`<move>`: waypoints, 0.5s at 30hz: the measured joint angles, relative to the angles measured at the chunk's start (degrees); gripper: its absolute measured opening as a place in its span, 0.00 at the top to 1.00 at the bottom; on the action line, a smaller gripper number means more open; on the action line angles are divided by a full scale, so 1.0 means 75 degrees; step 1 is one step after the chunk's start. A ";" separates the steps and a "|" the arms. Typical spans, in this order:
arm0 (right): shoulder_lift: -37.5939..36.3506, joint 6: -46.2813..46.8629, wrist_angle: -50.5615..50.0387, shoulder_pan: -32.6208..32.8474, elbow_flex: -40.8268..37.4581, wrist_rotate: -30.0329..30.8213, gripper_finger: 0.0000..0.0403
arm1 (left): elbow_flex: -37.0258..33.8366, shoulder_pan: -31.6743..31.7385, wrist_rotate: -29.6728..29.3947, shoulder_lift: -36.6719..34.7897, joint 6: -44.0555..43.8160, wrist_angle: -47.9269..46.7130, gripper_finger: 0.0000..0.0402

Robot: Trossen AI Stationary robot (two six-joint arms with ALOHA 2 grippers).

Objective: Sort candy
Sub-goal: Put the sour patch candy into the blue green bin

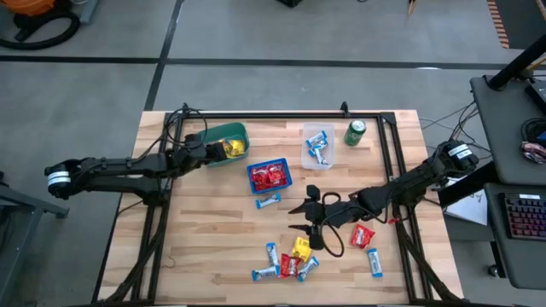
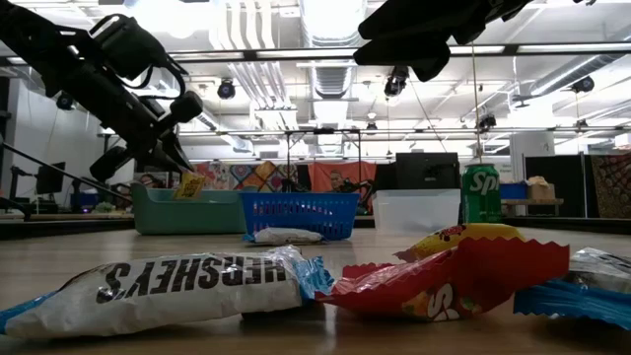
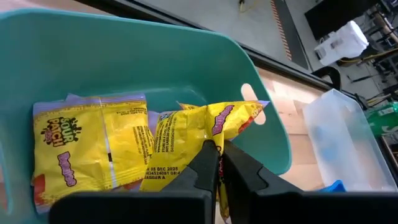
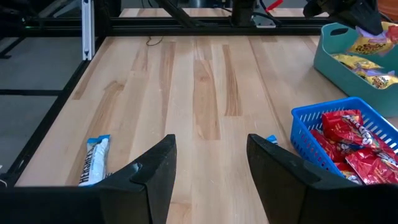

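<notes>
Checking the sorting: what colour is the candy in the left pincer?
Yellow candy, clearest in the left wrist view.

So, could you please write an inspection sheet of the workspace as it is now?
Surface: wooden table, bare in front left.
Job's things: yellow candy in green basket; red candy in blue basket; blue-white bars in clear bin; loose candy pile near front edge.
Clutter: green can beside clear bin.
Grippers: left tool shut on yellow candy over green basket; right tool open above table.
Cables: black cable loops under right arm.
Surroundings: keyboard at right.
</notes>
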 joint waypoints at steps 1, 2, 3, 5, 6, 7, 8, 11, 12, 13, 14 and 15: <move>0.0000 0.0000 0.0003 0.0000 0.0000 0.0000 0.54 | 0.0000 0.0008 0.0000 0.0000 0.0043 0.0000 1.00; 0.0000 0.0001 0.0003 0.0000 0.0000 0.0000 0.54 | 0.0000 0.0010 -0.0003 0.0000 0.0131 0.0001 1.00; 0.0000 0.0003 0.0003 0.0000 0.0000 0.0000 0.54 | 0.0000 0.0010 0.0000 0.0000 0.0244 0.0005 1.00; 0.0000 0.0015 0.0003 0.0000 0.0000 0.0000 0.54 | 0.0000 0.0005 0.0009 0.0000 0.0564 0.0137 1.00; 0.0000 0.0013 0.0005 0.0000 0.0000 0.0000 0.54 | -0.0003 -0.0013 0.0034 -0.0014 0.0742 0.0306 1.00; 0.0000 0.0010 0.0013 0.0000 0.0000 0.0000 0.54 | -0.0003 -0.0045 0.0100 -0.0034 0.0930 0.0559 1.00; 0.0000 -0.0029 0.0058 0.0000 0.0000 0.0000 0.54 | -0.0003 -0.0091 0.0325 -0.0054 0.1196 0.0925 1.00; 0.0000 -0.0560 0.0429 -0.0062 0.0000 0.0043 0.54 | -0.0006 -0.0310 0.1861 -0.0090 0.2303 0.2758 1.00; 0.0001 -0.0799 0.0575 -0.0089 0.0000 0.0135 0.54 | -0.0006 -0.0408 0.2570 -0.0092 0.2781 0.3520 1.00; 0.0013 -0.1042 0.0713 -0.0121 0.0000 0.0336 0.54 | -0.0004 -0.0524 0.3336 -0.0098 0.3263 0.4194 1.00; 0.0030 -0.1275 0.0896 -0.0159 0.0003 0.0651 0.54 | -0.0003 -0.0648 0.4120 -0.0105 0.3726 0.4732 1.00; 0.0044 -0.1499 0.1131 -0.0187 0.0001 0.0977 0.54 | -0.0003 -0.0777 0.4834 -0.0105 0.4179 0.5143 1.00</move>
